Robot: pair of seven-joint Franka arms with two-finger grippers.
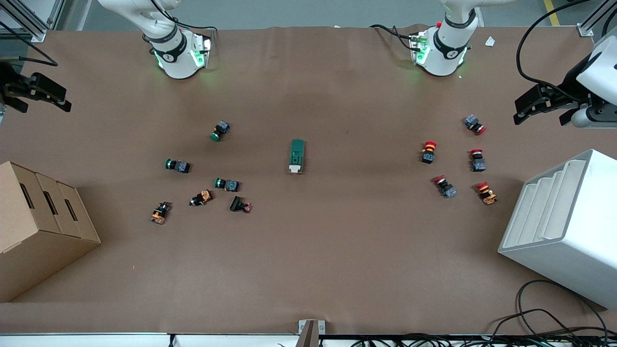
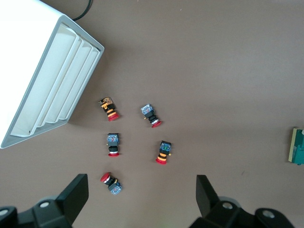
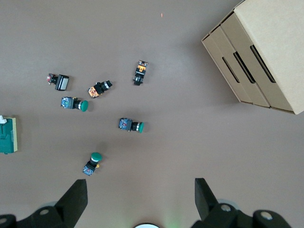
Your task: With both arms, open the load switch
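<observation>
Hovering wide of the small dark green rectangular load switch (image 1: 297, 155), our left gripper (image 2: 142, 192) and right gripper (image 3: 141, 197), both spread, risk nudging it aside if one touches first.

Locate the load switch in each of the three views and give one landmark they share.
Front view: load switch mid-table, between the green-button cluster and the red-button cluster.
Left wrist view: only one long side shows, cut by the picture's edge, with the red push buttons beside it.
Right wrist view: partly cut at the edge, white toggle end visible.
Shared landmark: the switch itself on the brown table cover.
</observation>
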